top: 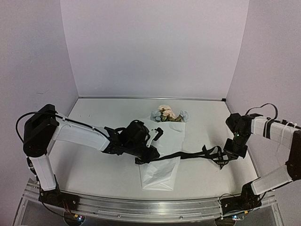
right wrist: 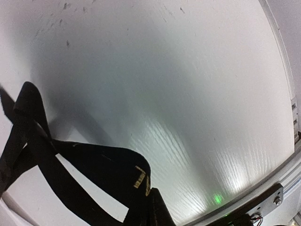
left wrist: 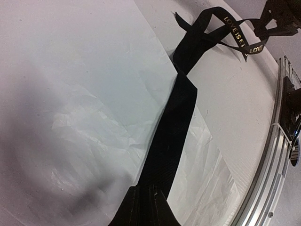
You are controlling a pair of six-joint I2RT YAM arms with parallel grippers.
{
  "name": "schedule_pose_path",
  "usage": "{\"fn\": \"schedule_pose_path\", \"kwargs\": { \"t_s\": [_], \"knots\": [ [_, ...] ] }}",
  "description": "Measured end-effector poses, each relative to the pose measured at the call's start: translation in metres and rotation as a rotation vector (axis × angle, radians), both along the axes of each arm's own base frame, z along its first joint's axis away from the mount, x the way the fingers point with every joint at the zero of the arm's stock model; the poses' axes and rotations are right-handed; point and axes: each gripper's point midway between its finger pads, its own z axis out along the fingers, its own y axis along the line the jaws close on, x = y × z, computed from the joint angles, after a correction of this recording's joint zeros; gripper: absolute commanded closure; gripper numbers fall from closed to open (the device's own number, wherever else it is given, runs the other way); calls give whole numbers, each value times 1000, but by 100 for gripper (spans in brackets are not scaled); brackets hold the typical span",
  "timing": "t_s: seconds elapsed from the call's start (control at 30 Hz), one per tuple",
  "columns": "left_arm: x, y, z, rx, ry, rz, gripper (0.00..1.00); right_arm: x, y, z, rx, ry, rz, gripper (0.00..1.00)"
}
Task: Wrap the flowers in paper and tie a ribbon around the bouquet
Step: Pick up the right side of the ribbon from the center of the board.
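Your left arm (top: 77, 134) reaches low across the table (top: 94, 169), left gripper (top: 144, 156) pinched shut on the ribbon (top: 188, 154), right arm (top: 273, 127) bent inward, right gripper (top: 229, 157) clamped on its other end, ribbon lying across the bouquet (top: 162, 167) mid-table.

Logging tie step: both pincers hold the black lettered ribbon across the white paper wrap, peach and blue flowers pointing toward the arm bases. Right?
No. The top view shows the peach and blue flowers at the far end of the white paper wrap, away from the arm bases. The left pincer and right pincer hold the black lettered ribbon across it.
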Motion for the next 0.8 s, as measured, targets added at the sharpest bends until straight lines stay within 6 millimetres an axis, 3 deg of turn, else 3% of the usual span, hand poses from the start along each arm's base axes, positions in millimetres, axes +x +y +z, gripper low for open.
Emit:
{"fn": "schedule_pose_path", "kwargs": {
  "t_s": [0.17,0.3,0.4,0.53,0.8],
  "knots": [
    [1,-3,-4,4,7,0,91,-21,6,20,-11,-33,79,97],
    [1,-4,-8,11,11,-7,85,-21,11,32,-15,-28,157,98],
    [3,-8,-1,6,-2,-23,81,-6,29,47,22,-52,244,98],
    [14,-26,27,-52,-43,-54,73,19,59,66,88,-72,330,100],
    [37,-59,68,-139,-99,-99,68,64,70,108,82,-127,307,100]
  ]
}}
